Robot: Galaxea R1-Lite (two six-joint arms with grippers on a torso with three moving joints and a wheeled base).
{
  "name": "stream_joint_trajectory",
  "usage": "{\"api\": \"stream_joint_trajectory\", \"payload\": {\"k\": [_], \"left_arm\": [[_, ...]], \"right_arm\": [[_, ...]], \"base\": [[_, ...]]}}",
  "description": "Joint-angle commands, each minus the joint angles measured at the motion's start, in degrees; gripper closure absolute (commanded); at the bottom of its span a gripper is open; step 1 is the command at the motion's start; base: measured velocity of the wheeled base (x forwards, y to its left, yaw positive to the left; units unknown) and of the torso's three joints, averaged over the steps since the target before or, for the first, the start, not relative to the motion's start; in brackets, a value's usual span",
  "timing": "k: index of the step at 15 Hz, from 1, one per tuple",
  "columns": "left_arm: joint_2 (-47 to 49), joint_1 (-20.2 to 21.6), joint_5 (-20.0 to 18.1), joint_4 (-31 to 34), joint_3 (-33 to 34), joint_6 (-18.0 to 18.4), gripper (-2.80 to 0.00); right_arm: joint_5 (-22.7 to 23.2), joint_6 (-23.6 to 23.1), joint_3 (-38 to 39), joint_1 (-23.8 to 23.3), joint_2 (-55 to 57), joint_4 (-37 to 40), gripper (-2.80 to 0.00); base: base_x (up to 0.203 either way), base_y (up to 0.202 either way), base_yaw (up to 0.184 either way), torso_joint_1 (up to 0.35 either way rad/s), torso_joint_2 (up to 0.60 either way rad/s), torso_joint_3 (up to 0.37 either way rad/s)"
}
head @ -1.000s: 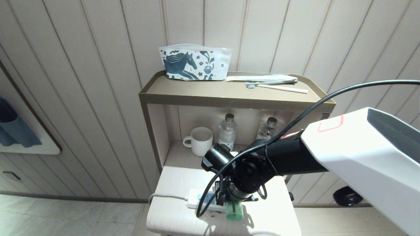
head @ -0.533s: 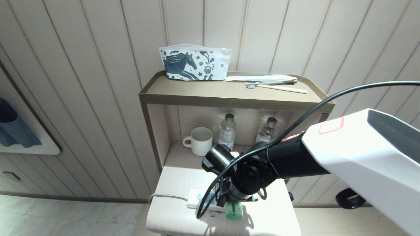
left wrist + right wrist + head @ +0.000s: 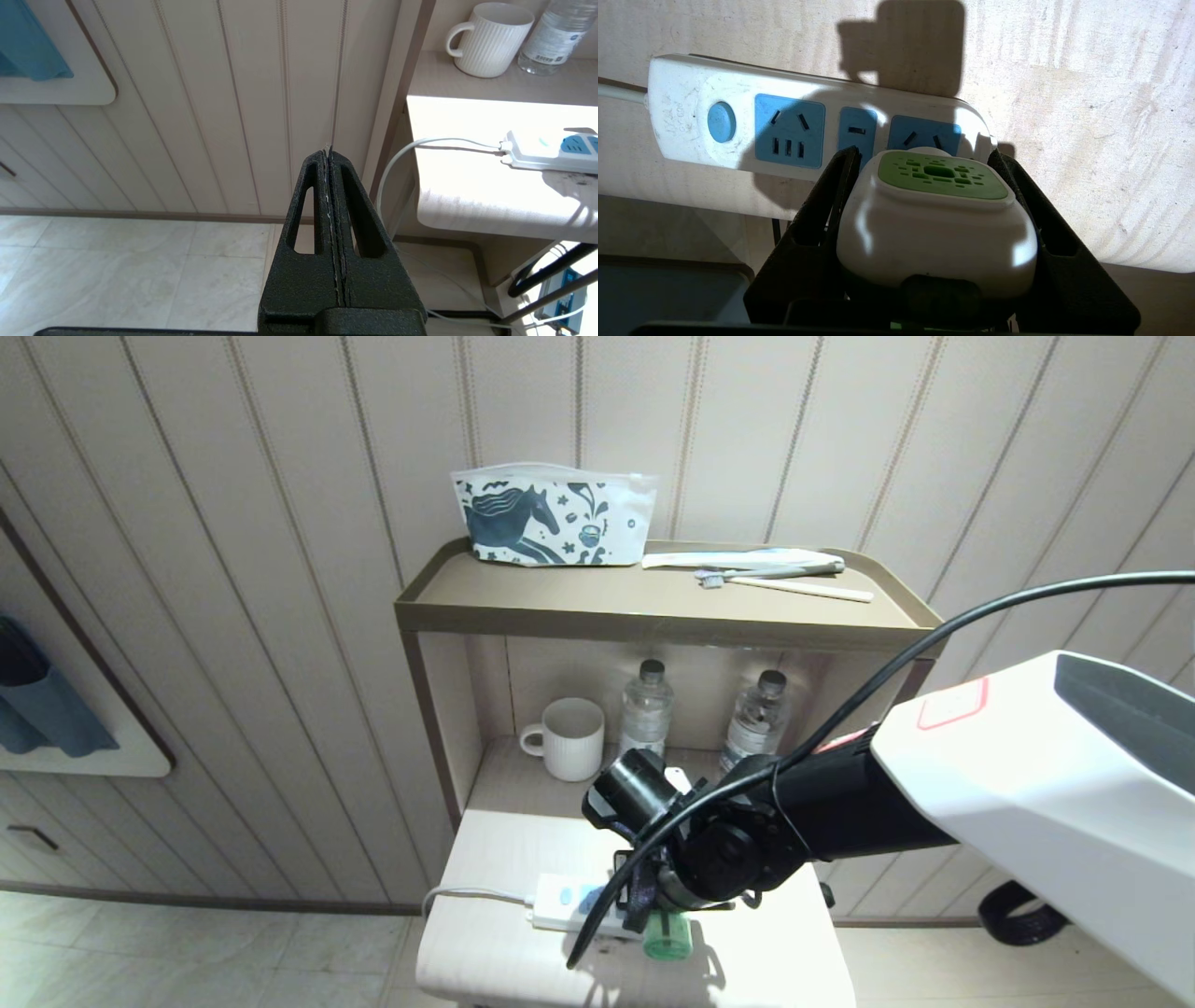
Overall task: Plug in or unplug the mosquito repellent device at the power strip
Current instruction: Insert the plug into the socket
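We have the right gripper [image 3: 924, 158] clenched on the mosquito repellent device [image 3: 937, 224], one black finger [image 3: 822, 205] pressed on each side of its white body, green vented cap facing up toward the wrist camera. In the head view the device's green bottle [image 3: 667, 936] pokes out under the wrist, at the near edge of the power strip [image 3: 569, 907]. The strip lies flat on the white tabletop [image 3: 495, 859], button end and white cord [image 3: 467, 894] toward our left. In the right wrist view the device sits just over the end socket face [image 3: 924, 133] farthest from the button [image 3: 721, 122]; we cannot tell whether the prongs are seated or clear of the socket, since the body hides them.

Left gripper [image 3: 330, 158] hangs parked off the left side of the tabletop, fingers pressed together on nothing, wall paneling and floor tiles behind it.

Behind the tabletop we see a shelf unit [image 3: 653, 607]: white mug [image 3: 569, 735] and two clear water bottles [image 3: 646, 709] in the lower bay, a horse-print pouch [image 3: 551, 518] and a toothbrush [image 3: 784, 581] on top
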Motion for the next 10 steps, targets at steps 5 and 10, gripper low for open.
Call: {"api": "stream_joint_trajectory", "payload": {"k": [5,10], "left_arm": [[0.07,0.02,0.00,0.03,0.08,-0.02,0.00],[0.07,0.02,0.00,0.03,-0.01,-0.02,0.00]], "right_arm": [[-0.11,0.37,2.09,0.72,0.04,-0.76,0.00],[-0.25,0.81,3.14,1.60,-0.14,-0.76,0.00]], "base": [[0.000,0.000,0.000,0.000,0.00,0.000],[0.000,0.000,0.000,0.000,0.00,0.000]]}}
